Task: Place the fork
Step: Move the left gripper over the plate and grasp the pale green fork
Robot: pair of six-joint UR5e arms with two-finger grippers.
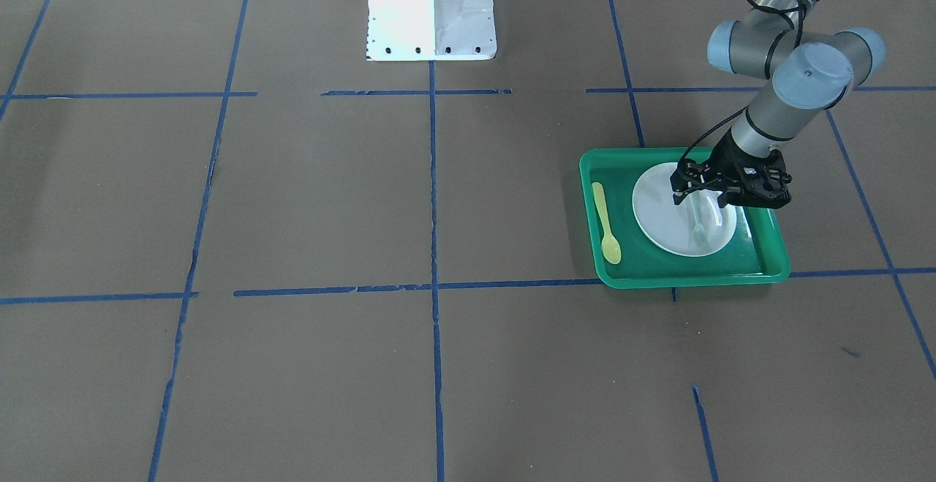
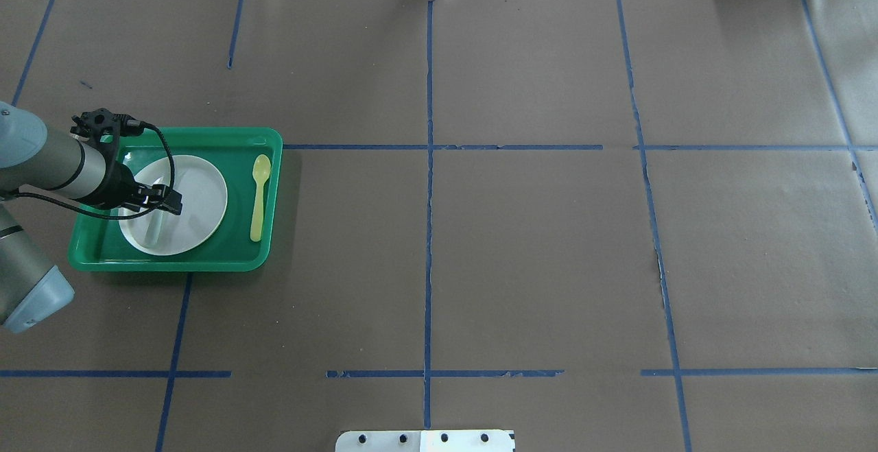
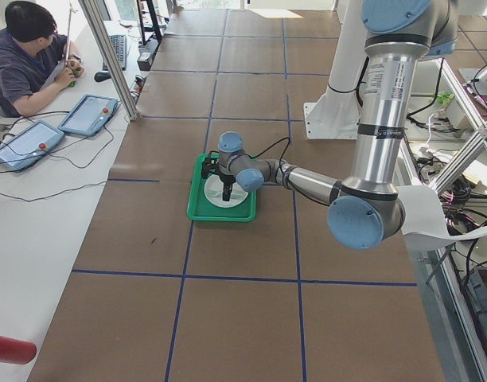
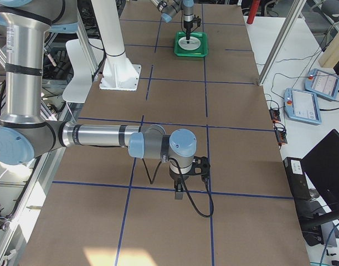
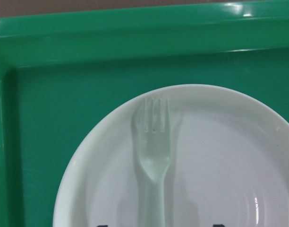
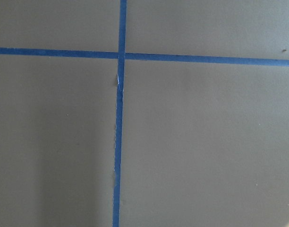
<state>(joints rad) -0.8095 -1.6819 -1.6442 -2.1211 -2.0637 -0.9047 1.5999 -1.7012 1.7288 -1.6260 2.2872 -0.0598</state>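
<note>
The pale whitish fork lies flat on the white plate, tines toward the tray's rim. It also shows in the front view and the overhead view. The plate sits in the green tray. My left gripper hangs just above the fork's handle, jaws open on either side of it, with only the dark fingertips showing in the left wrist view. My right gripper shows only in the exterior right view, high over bare table, and it is open.
A yellow spoon lies in the tray beside the plate, also visible in the overhead view. The brown table carries blue tape lines. The white robot base stands at the table's robot-side edge. An operator sits at a side desk.
</note>
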